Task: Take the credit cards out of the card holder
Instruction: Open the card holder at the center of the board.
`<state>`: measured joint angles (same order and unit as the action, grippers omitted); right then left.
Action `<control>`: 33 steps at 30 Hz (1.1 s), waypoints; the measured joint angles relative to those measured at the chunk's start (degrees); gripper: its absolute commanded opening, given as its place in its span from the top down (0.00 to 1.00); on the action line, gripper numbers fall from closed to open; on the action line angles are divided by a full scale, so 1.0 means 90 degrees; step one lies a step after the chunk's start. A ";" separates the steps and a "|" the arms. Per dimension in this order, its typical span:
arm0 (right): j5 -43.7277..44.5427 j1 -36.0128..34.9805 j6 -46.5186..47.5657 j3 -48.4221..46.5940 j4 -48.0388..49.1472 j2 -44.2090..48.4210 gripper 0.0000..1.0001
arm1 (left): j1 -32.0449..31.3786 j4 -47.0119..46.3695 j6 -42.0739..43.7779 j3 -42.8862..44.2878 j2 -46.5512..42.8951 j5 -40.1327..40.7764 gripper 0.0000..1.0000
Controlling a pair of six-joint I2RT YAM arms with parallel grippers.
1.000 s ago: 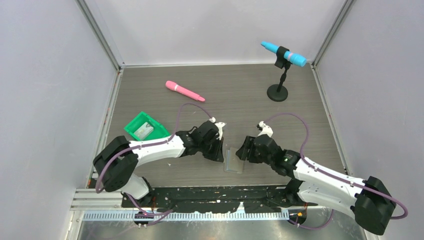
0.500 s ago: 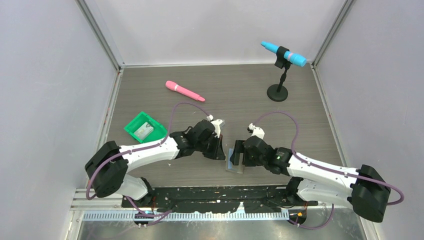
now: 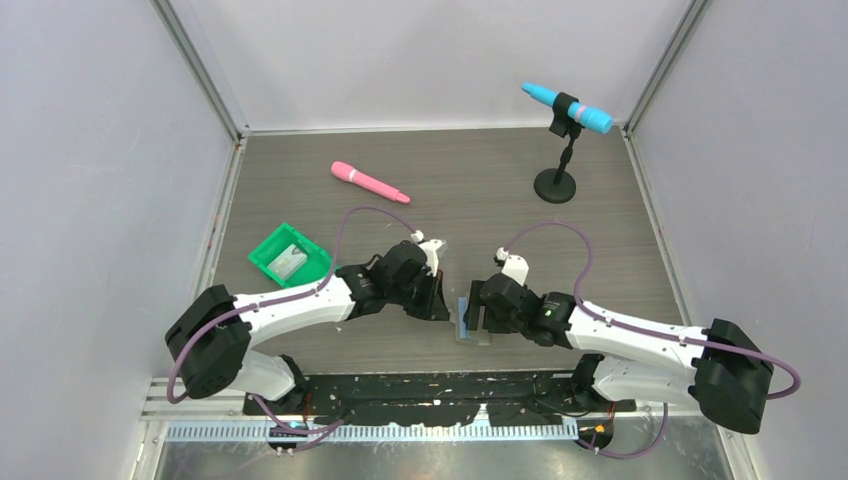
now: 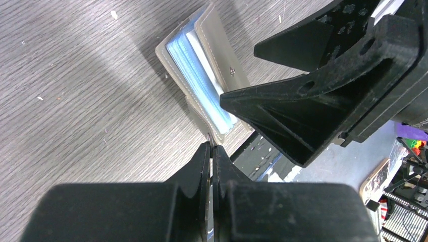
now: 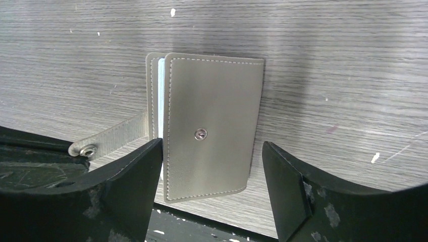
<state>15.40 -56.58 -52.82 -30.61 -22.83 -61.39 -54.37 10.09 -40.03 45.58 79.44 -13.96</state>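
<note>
Bright, even overhead light; the top view is sharp. In the wrist views the tabletop [image 5: 328, 30] carries pale sheen and soft broad shadows; the nearest black parts blur.

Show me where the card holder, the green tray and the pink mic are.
Card holder [image 5: 217, 96]: right wrist view, on its grey front cover.
Green tray [image 3: 268, 242]: top view, on its far left rim.
Pink mic [image 3: 370, 183]: top view, on the middle of its body.
</note>
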 measured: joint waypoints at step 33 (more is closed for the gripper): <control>0.0658 0.0770 -0.0112 0.0202 -0.1513 0.1156 0.39 | 0.0000 0.0483 0.0459 -0.0318 -0.0202 0.0913 1.00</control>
<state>21.32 -49.65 -53.82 -28.80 -36.45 -50.98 -54.37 14.44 -35.90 42.72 77.62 -5.74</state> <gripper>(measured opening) 0.602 0.019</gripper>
